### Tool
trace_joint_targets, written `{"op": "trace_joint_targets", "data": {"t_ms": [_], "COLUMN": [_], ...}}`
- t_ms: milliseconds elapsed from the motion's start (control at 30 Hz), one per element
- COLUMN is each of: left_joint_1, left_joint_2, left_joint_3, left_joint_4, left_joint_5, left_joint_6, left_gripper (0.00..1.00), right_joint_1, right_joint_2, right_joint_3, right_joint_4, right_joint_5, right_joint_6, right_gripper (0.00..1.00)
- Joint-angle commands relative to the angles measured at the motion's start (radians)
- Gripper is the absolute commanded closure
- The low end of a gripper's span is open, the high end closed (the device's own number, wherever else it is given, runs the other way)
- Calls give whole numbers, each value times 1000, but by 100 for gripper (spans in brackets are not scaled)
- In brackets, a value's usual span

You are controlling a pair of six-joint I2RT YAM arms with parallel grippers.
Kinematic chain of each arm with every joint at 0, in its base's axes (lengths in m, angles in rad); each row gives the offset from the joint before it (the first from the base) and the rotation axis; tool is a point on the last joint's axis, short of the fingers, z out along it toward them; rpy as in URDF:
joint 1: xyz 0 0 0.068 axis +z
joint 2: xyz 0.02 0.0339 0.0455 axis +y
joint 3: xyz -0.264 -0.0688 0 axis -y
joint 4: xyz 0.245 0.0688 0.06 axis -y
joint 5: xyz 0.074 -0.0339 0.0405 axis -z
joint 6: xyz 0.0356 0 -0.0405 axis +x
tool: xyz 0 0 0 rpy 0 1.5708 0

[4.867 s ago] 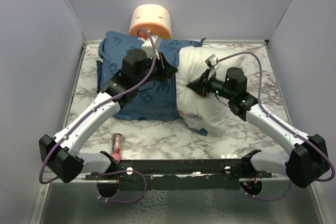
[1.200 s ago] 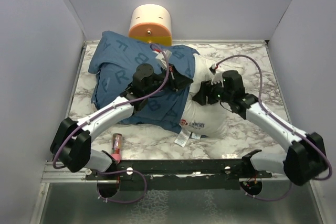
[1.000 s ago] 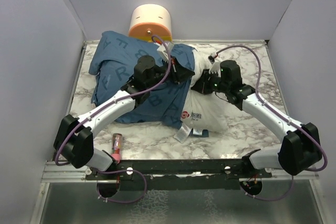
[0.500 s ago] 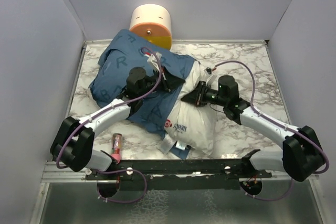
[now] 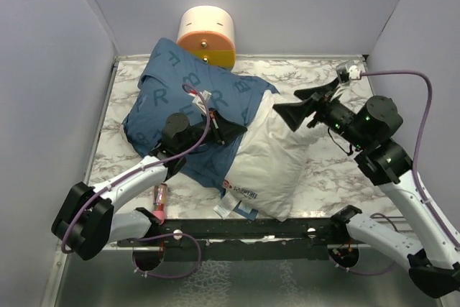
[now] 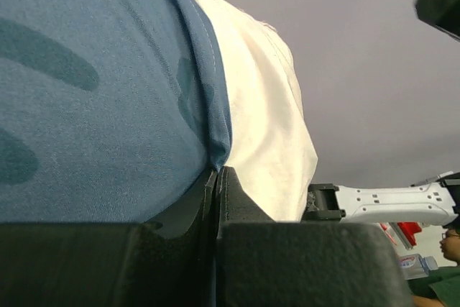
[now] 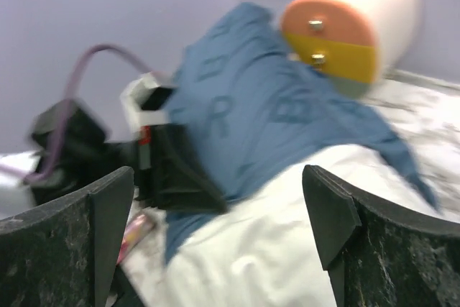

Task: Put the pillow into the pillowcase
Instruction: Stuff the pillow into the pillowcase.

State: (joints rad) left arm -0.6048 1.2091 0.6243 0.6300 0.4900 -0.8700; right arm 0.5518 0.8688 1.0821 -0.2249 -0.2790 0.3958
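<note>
The blue lettered pillowcase [image 5: 190, 98] is bunched at the back left, covering the far end of the white pillow [image 5: 269, 159]. The pillow's labelled end [image 5: 241, 192] sticks out toward the table's front edge. My left gripper [image 5: 233, 131] is shut on the pillowcase's hem beside the pillow. In the left wrist view the jaws [image 6: 217, 175] pinch the blue hem [image 6: 215, 127], with white pillow [image 6: 266, 120] just behind. My right gripper [image 5: 298, 104] hangs open above the pillow's right side and holds nothing. The right wrist view looks down between its spread fingers [image 7: 217, 174] on pillow [image 7: 287, 249] and pillowcase [image 7: 251, 98].
A cream-and-orange cylinder [image 5: 207, 34] stands against the back wall behind the pillowcase. A small pink tube [image 5: 160, 198] lies near the front left. Grey walls close in the marble table [image 5: 338, 170] on three sides; a black rail runs along the near edge.
My right gripper has opened, let go of the pillow and lifted back to the right. The pillow slid toward the front edge. My left arm drew back, still pinching the hem.
</note>
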Motion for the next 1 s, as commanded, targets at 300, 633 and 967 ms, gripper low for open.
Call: {"op": "trace_joint_targets", "data": {"t_ms": [300,633,967], "left_joint_1": [-24,-26,-77], "left_joint_2": [-124,-16,251], "left_joint_3": [-38,265,877], "left_joint_4": [-144,-110,-176], "left_joint_5": [62,101,166], "left_joint_6": [32,34,56], "left_gripper": [100,100,100], "right_joint_1": [-402,-187,-141], "right_joint_2": [226,405,512], "right_joint_3": [-149,-218,72], "right_joint_4": [-114,231,672], "right_joint_5": [-353,-606,-379], "right_joint_6": [-97,64,383], "right_gripper": [2,88,100]}}
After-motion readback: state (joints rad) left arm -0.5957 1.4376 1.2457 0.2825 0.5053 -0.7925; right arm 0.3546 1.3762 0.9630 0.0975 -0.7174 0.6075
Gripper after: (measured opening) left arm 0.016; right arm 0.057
